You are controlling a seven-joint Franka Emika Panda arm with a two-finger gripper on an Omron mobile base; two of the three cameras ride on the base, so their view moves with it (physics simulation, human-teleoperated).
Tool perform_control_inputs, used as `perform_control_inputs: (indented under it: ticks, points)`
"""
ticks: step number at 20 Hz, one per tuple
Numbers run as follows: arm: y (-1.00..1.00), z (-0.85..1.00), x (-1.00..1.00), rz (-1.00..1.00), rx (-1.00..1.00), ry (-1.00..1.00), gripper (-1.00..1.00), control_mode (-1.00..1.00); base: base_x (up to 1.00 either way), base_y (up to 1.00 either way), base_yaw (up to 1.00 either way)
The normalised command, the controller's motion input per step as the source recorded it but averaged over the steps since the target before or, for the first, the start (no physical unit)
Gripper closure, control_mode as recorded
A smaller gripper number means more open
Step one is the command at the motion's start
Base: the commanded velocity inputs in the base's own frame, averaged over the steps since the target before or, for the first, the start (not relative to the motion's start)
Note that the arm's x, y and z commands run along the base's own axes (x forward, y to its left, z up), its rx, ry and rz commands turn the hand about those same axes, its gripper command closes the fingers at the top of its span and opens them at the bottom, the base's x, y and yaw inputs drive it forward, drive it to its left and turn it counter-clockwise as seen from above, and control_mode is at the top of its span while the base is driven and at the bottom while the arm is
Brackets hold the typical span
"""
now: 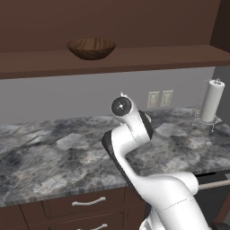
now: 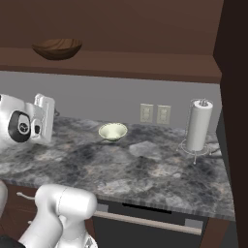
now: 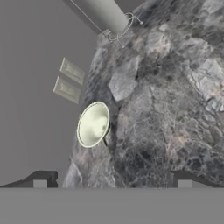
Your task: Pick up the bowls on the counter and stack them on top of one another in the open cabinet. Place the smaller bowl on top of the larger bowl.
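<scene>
The larger bowl [image 1: 92, 47], wide, dark brown and wood-grained, sits upright on the shelf board of the open cabinet [image 1: 148, 57]; from the right base view this larger bowl [image 2: 57, 48] is at the shelf's left end. The smaller bowl [image 2: 113, 131], pale cream-green, stands on the counter [image 2: 145, 169] close to the back wall. In the hand view the smaller bowl [image 3: 93, 124] lies ahead of my gripper [image 3: 112, 179], a little to its left. The gripper is open, its tips wide apart with nothing between them, and it hovers short of the bowl without touching it.
A paper towel roll [image 2: 199, 125] on a wire stand sits at the counter's right end. Two wall outlets [image 2: 154, 113] are behind the small bowl. Drawers with silver handles [image 1: 88, 202] run under the counter. A dark cabinet side wall [image 2: 235, 97] rises at the far right.
</scene>
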Motion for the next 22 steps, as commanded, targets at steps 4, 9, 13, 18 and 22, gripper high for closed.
perform_control_inputs:
  ticks: [4,9,13,18,22]
  points:
    - [-0.11,-0.31,0.33,-0.05,0.02,-0.01,-1.00,-1.00,0.00,0.00,0.00]
    - [-0.10,-0.31,0.31,-0.05,0.01,-0.02,-1.00,-1.00,0.00,0.00,0.00]
    - [-0.11,-0.31,0.31,-0.05,0.00,-0.02,-1.00,-1.00,0.00,0.00,0.00]
    - [-0.12,-0.33,0.29,-0.04,0.00,-0.02,-1.00,-1.00,0.00,0.00,0.00]
    - [-0.15,-0.35,0.28,-0.05,0.01,-0.02,-1.00,-1.00,0.00,0.00,0.00]
